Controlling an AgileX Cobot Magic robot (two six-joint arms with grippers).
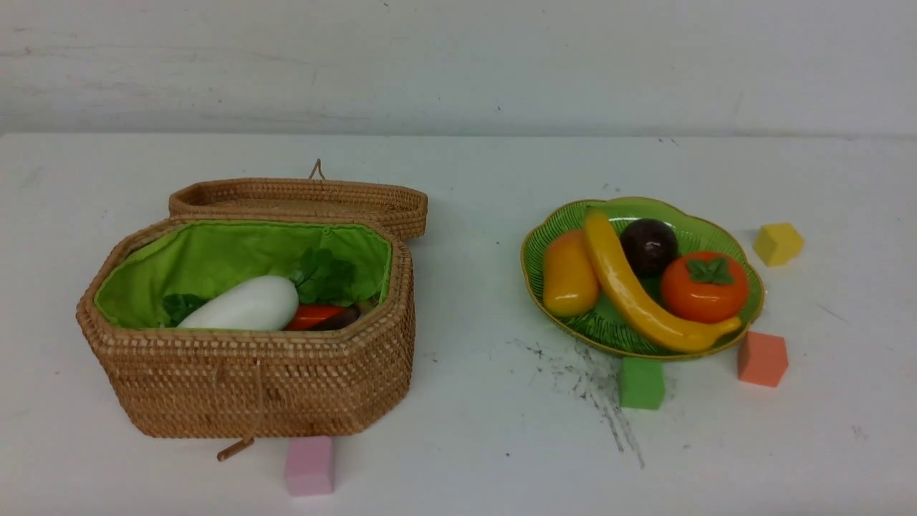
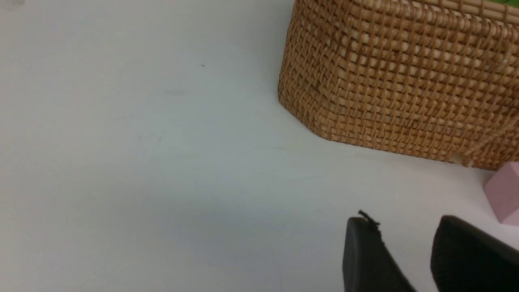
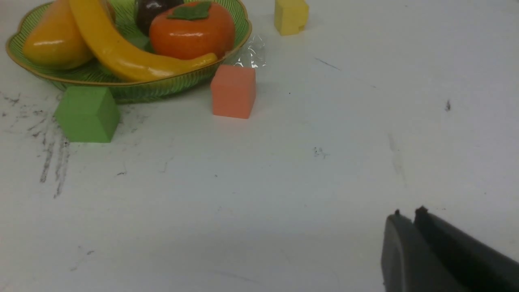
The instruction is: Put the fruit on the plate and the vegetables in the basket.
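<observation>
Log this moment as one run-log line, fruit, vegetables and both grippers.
plate: mango, banana, maroon ball, persimmon | basket: radish, carrot, eggplant | left gripper open, empty | right gripper shut, empty

You see the basket (image 1: pixel 251 380) in rough woven tan rattan, its inside lined with matt bright green cloth. In it, the radish (image 1: pixel 247 306) looks smooth, glossy white. Right of the basket, the plate (image 1: pixel 609 326) is glossy green, ribbed, with a thin gold edge. On that plate the banana (image 1: pixel 637 297), mango (image 1: pixel 569 274), persimmon (image 1: pixel 704 287) and dark ball (image 1: pixel 649 246) all shine like hard plastic. The cubes beside the plate, such as the green cube (image 1: pixel 641 383), look matt and foamy. The surface (image 1: pixel 473 444) is matt white, scuffed black near the plate. The left tool (image 2: pixel 409 237) looks matt black.
</observation>
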